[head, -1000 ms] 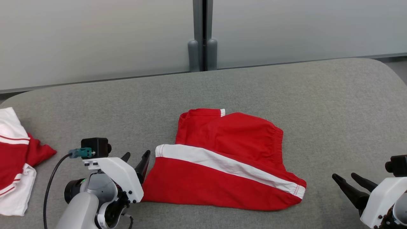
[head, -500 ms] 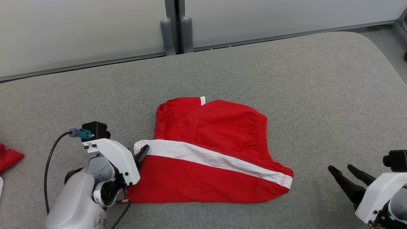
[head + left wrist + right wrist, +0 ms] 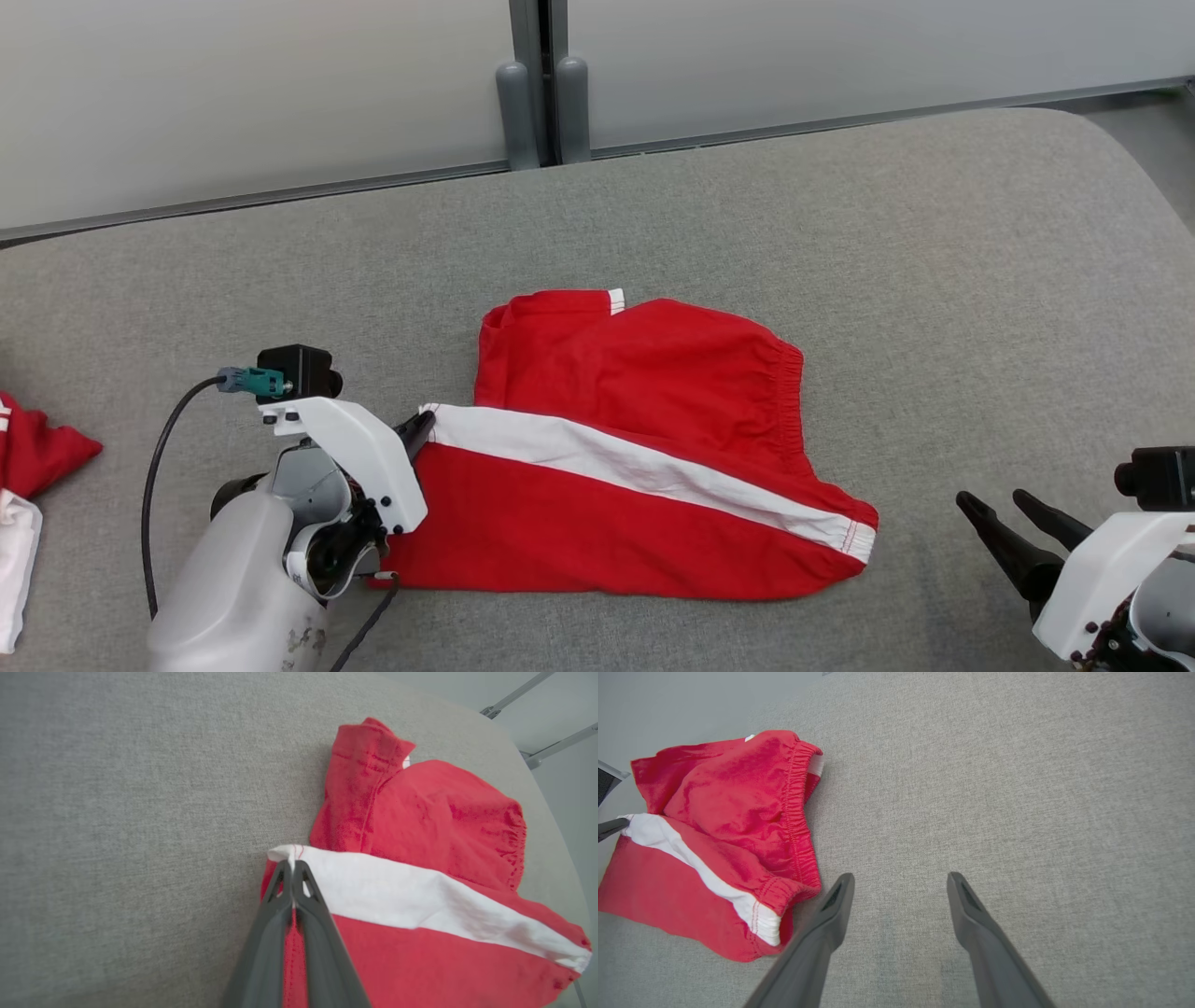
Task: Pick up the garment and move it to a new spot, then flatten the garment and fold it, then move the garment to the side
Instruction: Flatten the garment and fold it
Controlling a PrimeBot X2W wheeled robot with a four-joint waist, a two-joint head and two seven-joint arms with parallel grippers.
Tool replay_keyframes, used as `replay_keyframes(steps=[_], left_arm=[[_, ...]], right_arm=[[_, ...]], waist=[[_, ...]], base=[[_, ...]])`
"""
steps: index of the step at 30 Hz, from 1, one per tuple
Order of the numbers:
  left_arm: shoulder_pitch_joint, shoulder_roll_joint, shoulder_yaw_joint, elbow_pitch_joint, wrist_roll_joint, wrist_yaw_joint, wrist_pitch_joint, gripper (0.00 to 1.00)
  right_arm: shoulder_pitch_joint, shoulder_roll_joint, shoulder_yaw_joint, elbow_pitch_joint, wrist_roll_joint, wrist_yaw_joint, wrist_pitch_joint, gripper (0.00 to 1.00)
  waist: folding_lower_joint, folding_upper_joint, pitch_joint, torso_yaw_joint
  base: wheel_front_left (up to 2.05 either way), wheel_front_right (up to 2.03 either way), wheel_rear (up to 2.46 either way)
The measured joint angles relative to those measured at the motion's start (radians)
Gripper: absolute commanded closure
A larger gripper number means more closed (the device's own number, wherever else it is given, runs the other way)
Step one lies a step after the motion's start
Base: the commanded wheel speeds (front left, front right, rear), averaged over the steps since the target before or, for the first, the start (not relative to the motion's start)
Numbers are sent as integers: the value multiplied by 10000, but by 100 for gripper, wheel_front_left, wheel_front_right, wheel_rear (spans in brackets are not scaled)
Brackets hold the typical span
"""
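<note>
At garment (image 3: pixel 420 933) corner, closed left pincer (image 3: pixel 293 866)

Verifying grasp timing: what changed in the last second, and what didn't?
The left gripper advanced from beside the red shorts onto their white-stripe corner and closed on it; it was open before. The head camera shifted too. Unchanged: the shorts' lay on the grey table, and the right gripper, open and off the cloth.

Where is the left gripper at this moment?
In the head view, lower left, the left gripper is shut on the white-striped corner of the red shorts, which lie on the grey padded surface.
</note>
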State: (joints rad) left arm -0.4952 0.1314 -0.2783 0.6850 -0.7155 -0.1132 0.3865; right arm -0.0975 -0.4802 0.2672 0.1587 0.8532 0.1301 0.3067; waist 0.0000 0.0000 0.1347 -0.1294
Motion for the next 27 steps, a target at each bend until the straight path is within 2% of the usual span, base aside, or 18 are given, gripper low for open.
replay_keyframes(steps=[6,10,15,19,27], left_arm=[[614,286,-174,-1051,-19,-61,-215,100],[1488,677,-198,-2483,-153,-27,255,100],[3082,1304,-84,-4727,-182,587,809,100],[4392,1438,-150,-6228,-245,1110,1200,100],[6013,1480,-54,-7459,-221,2023,1229,100]], right_arm=[[269,86,-196,117,-77,-2,0,0],[484,192,-368,165,-104,-2,8,0],[678,337,-508,163,-245,-2,10,0],[787,418,-604,178,-357,0,21,0],[874,483,-725,224,-533,-2,111,0]], waist=[[0,0,-409,331],[0,0,-670,675],[0,0,-850,1117],[0,0,-876,1393],[0,0,-996,1562]], base=[[0,0,0],[0,0,0],[0,0,0],[0,0,0],[0,0,0]])
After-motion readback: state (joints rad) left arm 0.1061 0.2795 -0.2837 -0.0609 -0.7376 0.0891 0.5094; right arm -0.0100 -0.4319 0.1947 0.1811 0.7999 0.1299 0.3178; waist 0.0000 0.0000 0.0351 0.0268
